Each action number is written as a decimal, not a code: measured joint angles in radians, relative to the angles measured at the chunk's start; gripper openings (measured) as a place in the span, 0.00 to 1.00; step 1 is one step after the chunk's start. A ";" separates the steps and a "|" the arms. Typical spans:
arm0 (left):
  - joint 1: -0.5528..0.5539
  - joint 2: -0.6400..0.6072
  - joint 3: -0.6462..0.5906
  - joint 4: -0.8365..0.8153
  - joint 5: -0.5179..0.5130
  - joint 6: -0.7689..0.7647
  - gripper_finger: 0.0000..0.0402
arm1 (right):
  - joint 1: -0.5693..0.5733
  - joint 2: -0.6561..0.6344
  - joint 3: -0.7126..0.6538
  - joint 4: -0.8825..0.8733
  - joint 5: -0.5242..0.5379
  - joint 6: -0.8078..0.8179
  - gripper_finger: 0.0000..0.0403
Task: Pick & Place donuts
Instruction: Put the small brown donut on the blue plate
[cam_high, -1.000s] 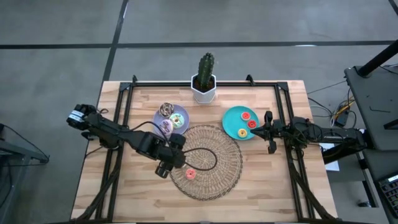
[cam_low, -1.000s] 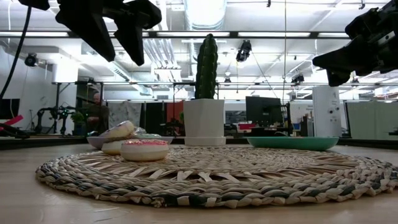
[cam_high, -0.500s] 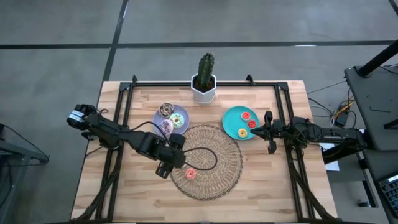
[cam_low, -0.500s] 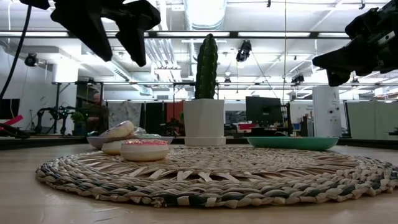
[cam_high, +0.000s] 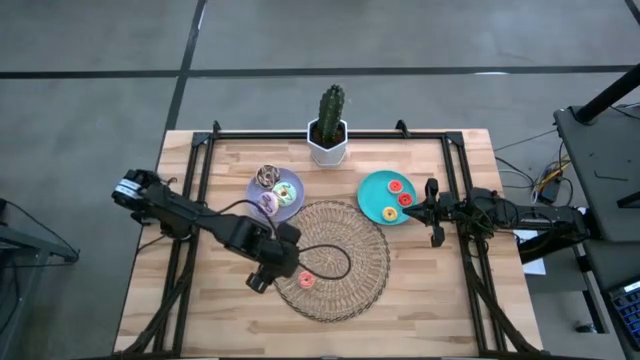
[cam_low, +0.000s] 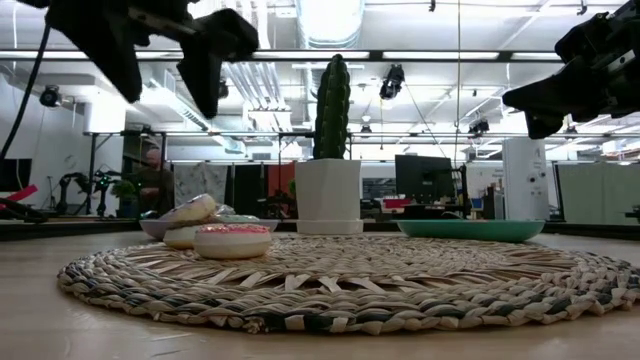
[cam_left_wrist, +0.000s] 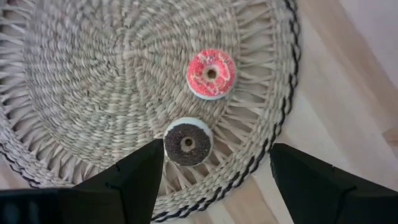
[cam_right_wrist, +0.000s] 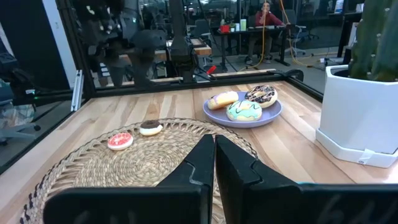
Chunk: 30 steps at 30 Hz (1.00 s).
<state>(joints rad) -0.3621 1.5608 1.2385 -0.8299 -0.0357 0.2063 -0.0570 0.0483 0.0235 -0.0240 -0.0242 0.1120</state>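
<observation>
Brown donut (cam_left_wrist: 188, 142) on mat (cam_left_wrist: 93, 93), between open left jaws.

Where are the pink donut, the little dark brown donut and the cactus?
pink donut (cam_left_wrist: 211, 73): left wrist view, on its iced ring.
dark brown donut (cam_left_wrist: 188, 142): left wrist view, on its top.
cactus (cam_low: 332, 105): low view, mid-stem.
</observation>
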 joint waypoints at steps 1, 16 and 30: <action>0.003 0.009 0.000 0.000 0.000 0.005 0.66 | 0.000 0.000 0.000 0.000 0.000 0.000 0.02; 0.036 0.108 0.000 0.007 0.013 0.058 0.66 | 0.000 0.000 0.000 0.000 0.000 0.000 0.02; 0.084 0.176 0.000 0.023 0.013 0.099 0.66 | 0.000 0.000 0.000 0.000 0.000 0.000 0.02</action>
<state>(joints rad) -0.2783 1.7371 1.2385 -0.8067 -0.0231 0.3050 -0.0570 0.0486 0.0237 -0.0238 -0.0242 0.1120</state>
